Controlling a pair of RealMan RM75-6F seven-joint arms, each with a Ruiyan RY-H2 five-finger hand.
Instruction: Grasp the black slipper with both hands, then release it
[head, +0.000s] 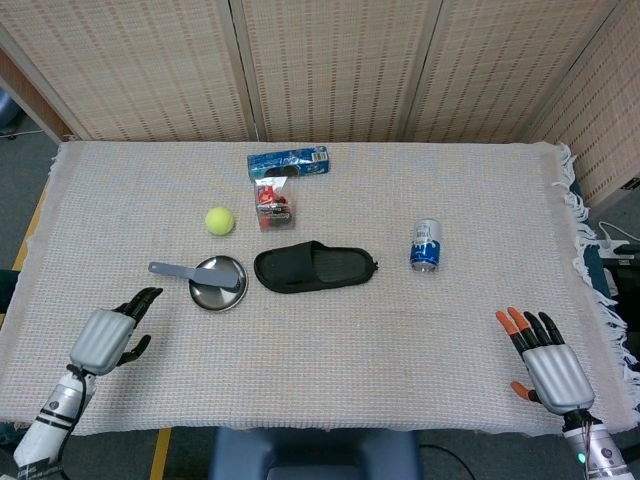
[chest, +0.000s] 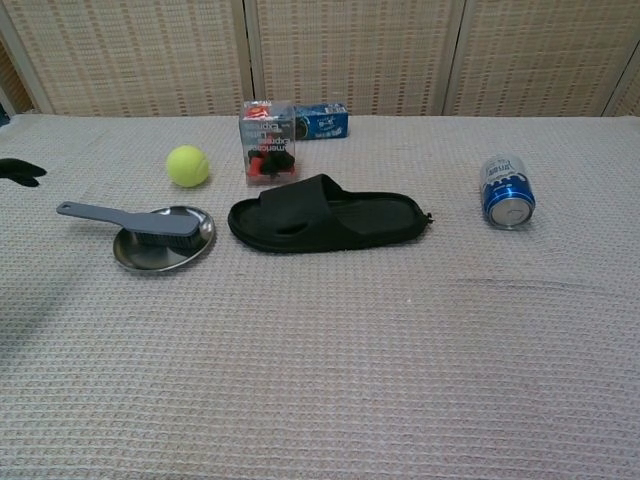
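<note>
The black slipper (head: 315, 268) lies flat near the middle of the cloth-covered table, toe end to the left; the chest view shows the slipper (chest: 328, 217) too. My left hand (head: 108, 335) hovers at the front left, fingers apart and empty, well short of the slipper. Only its dark fingertips (chest: 20, 170) reach into the chest view at the left edge. At the front right corner my right hand (head: 545, 365) is open with orange-tipped fingers spread, holding nothing. It does not show in the chest view.
A steel dish (head: 219, 283) with a grey brush (head: 180, 271) across it sits just left of the slipper. Behind are a tennis ball (head: 220, 220), a clear snack box (head: 271, 203) and a blue packet (head: 288, 161). A blue can (head: 425, 245) stands to the right.
</note>
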